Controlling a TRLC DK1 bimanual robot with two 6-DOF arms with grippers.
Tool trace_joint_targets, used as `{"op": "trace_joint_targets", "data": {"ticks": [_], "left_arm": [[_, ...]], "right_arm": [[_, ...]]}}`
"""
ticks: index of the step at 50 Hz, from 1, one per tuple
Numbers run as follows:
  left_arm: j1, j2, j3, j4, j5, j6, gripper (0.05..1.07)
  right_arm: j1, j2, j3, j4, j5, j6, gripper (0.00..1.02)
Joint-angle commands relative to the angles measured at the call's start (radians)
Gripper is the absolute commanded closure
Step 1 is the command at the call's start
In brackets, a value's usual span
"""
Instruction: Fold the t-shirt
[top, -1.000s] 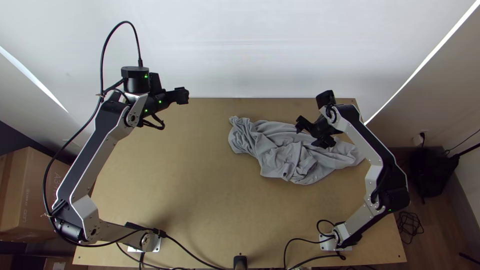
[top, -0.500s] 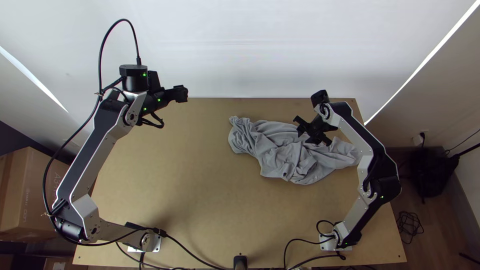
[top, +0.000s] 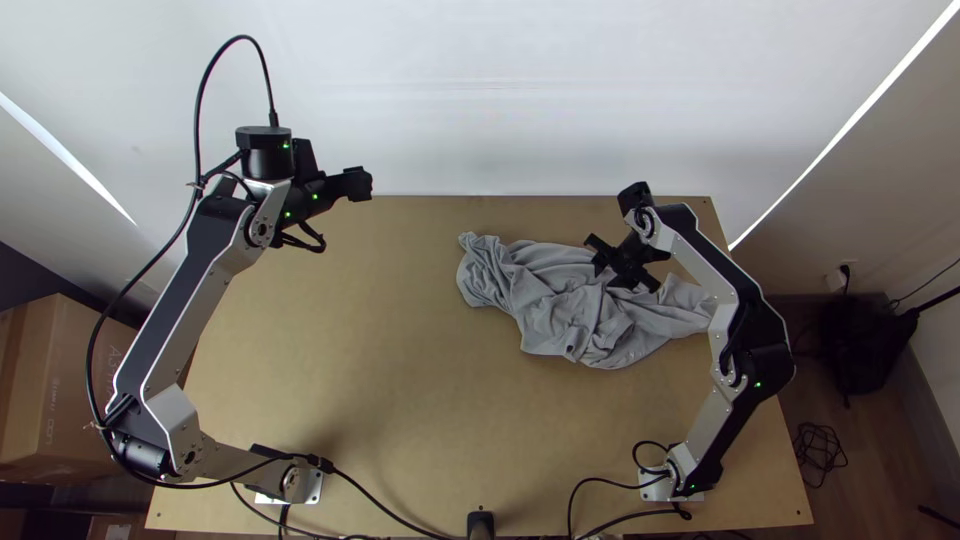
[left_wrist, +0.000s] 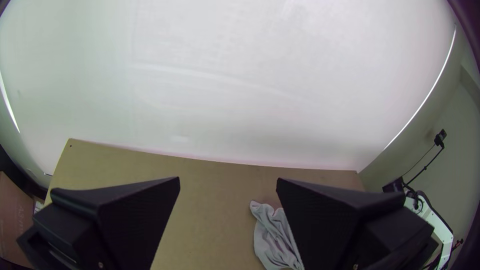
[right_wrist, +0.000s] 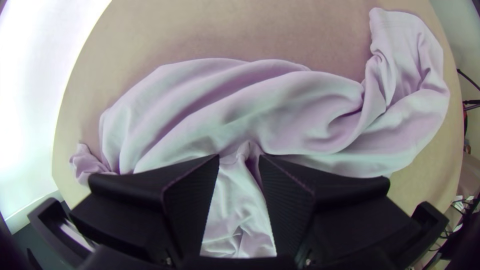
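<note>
"Right gripper (right_wrist: 239, 156): condition?"

"Released. Its fingers stand apart, with cloth showing between them and a small raised pleat near the tips; no grasp found. Whether they touch the fabric cannot be told."

"And the grey t-shirt (top: 580, 320) below it?"

"Bunched and twisted on the far right part of the wooden table (top: 350, 360), no orderly fold noted. Stage assessed as spreading out, ahead of any folding."

"Finding on the left gripper (left_wrist: 228, 179)?"

"Spread wide and holding nothing, well apart from the garment, near the table's far left."

"Action required?"

"Probably a pinch on that pleat, then lift and open the bundle. Catching several layers would be the chief risk."
</note>
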Motion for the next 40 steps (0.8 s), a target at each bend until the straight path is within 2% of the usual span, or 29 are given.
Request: {"op": "trace_joint_targets", "data": {"ticks": [1, 11, 16, 18, 19, 24, 28, 32, 40], "left_arm": [[0.010, 0.013, 0.034, 0.004, 0.004, 0.009, 0.10], [0.013, 0.018, 0.036, 0.004, 0.002, 0.010, 0.10], [0.013, 0.024, 0.042, 0.004, 0.002, 0.015, 0.10], [0.014, 0.027, 0.045, 0.004, 0.002, 0.018, 0.10], [0.014, 0.030, 0.047, 0.004, 0.002, 0.021, 0.10], [0.020, 0.049, 0.054, -0.002, 0.002, 0.049, 0.10], [0.030, 0.087, 0.066, -0.022, 0.002, 0.113, 0.10], [0.037, 0.167, 0.137, -0.094, -0.001, 0.176, 0.10], [0.036, 0.372, 0.370, -0.250, 0.002, 0.233, 0.10]], "right_arm": [[0.007, 0.032, 0.013, -0.012, -0.004, 0.015, 0.63], [0.011, 0.052, 0.005, -0.012, -0.004, 0.012, 0.64], [0.019, 0.053, 0.004, -0.012, 0.000, 0.004, 0.86], [0.020, 0.055, 0.004, -0.012, 0.010, -0.002, 0.98], [0.023, 0.055, 0.002, -0.012, 0.016, -0.005, 1.00], [0.028, 0.055, -0.001, -0.028, 0.019, -0.011, 1.00], [0.019, 0.046, 0.007, -0.054, 0.019, -0.017, 1.00], [0.007, 0.020, 0.005, -0.068, 0.020, -0.020, 1.00], [-0.016, -0.042, -0.004, -0.086, 0.022, -0.031, 1.00]]}}
